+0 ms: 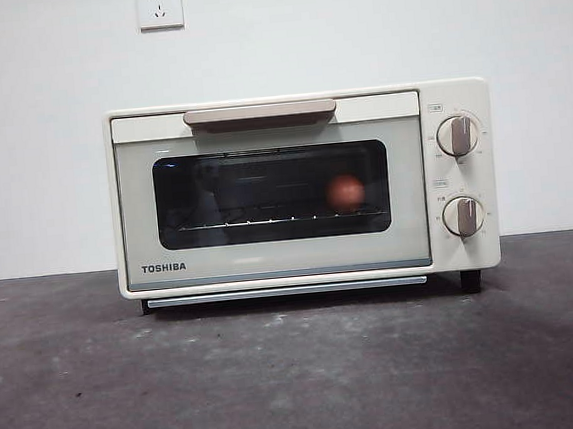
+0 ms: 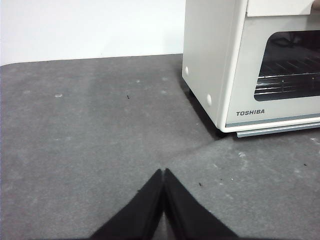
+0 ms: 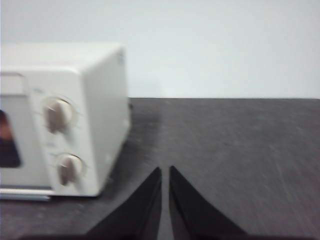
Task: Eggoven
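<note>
The cream TOSHIBA toaster oven stands on the table with its door shut. The reddish-brown egg lies inside on the wire rack, seen through the dark glass window, toward the knob side. The beige handle runs along the door's top, and two knobs sit on the oven's right. My left gripper is shut and empty over the table, off the oven's plain side. My right gripper is shut and empty, off the oven's knob side. Neither gripper shows in the front view.
The dark grey table top spreads in front of the oven. A white wall with a power socket stands behind it.
</note>
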Controlling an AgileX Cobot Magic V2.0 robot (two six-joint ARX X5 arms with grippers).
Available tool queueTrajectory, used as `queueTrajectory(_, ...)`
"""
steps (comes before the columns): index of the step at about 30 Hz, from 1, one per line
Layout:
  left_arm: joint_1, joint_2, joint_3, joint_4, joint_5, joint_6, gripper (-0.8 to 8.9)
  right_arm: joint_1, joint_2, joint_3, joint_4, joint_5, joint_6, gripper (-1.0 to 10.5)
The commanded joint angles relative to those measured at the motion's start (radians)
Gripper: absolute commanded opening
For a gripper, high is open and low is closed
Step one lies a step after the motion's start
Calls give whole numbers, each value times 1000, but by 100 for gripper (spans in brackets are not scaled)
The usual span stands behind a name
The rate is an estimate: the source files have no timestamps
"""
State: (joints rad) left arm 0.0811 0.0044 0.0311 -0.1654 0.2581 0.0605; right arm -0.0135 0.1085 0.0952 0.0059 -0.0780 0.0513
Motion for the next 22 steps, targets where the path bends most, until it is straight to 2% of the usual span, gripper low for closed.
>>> queueTrajectory(1, 4, -1, -28, 3, -1, -5, 8, -15, -50, -53, 14, -2, -1, 4)
queueTrajectory(12, 4, -1, -28, 5, -1, -5, 8, -15, -105, -84, -182, 2, -5, 4)
queueTrajectory(22, 4, -1, -28, 5, -1, -5, 8, -15, -105, -83, -100, 4, -6, 4)
